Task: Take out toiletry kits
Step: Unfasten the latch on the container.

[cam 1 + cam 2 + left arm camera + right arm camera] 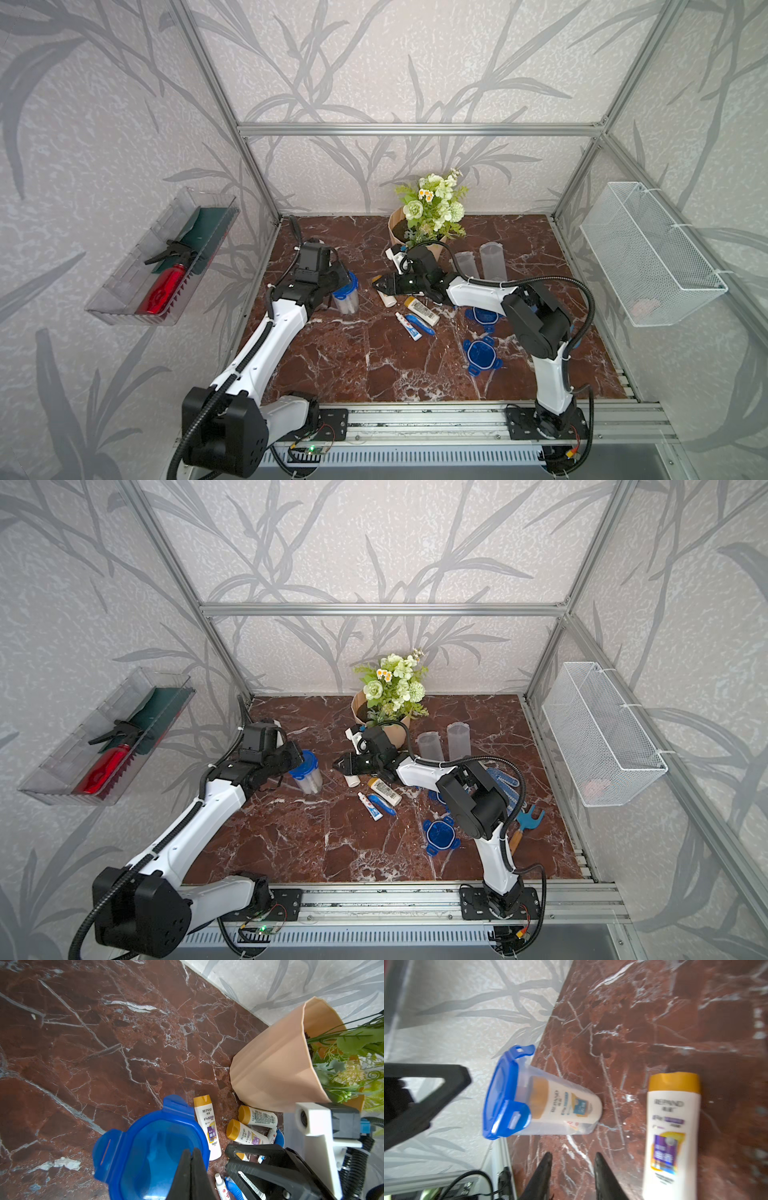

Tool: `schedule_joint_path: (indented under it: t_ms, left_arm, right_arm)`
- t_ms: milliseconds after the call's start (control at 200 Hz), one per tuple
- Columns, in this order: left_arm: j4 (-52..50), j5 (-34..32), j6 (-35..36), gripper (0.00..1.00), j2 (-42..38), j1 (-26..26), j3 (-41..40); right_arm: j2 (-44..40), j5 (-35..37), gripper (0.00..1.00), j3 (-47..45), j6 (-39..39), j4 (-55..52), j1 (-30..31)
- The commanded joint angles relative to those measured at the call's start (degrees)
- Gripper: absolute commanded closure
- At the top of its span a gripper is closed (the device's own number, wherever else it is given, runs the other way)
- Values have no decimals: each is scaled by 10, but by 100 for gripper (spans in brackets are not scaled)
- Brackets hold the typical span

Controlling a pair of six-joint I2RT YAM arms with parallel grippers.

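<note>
Now four small bottles (207, 1126) lie loose on the marble table (83, 1043) near one flower pot (270, 1064), with one toothpaste tube (407, 327) and one blue toothbrush (420, 324) just beside them. A fifth bottle (564, 1105) sits inside the one lidded jar (521, 1076). The left claw (191, 1152) is clenched, empty, over that jar's lid. The right claw (572, 1156) hangs released, with nothing between its jaws. Two open jars (492, 259) and two loose lids (482, 353) are nearby.

**Marble table: kit pieces loose at centre**

Blue-lidded jar (309, 781) stands left of centre on the table (291, 845), with the left gripper (300, 759) at its lid. Right gripper (338, 766) is low near centre, a white mini bottle (352, 780) just beside it. Second bottle (385, 791), toothpaste tube (370, 806) and blue toothbrush (383, 805) lie together towards the front edge. Lidless clear jar (430, 746) and second lidless jar (458, 739) stand beside the flower pot (358, 712) at the back edge.
</note>
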Motion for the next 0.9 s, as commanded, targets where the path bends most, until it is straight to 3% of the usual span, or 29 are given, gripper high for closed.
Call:
schedule_joint_path:
  t_ms: [0, 415, 730, 895]
  left_arm:
    - [14, 12, -4, 100, 13, -3, -14]
    - [33, 18, -12, 100, 27, -3, -54]
    - [35, 22, -20, 100, 16, -3, -82]
    - [33, 20, -27, 100, 7, -3, -108]
  right_arm:
    - [28, -64, 59, 8, 103, 141, 3]
    - [66, -68, 50, 35, 149, 161, 23]
    - [95, -72, 50, 43, 199, 220, 30]
    - [96, -73, 56, 27, 231, 282, 31]
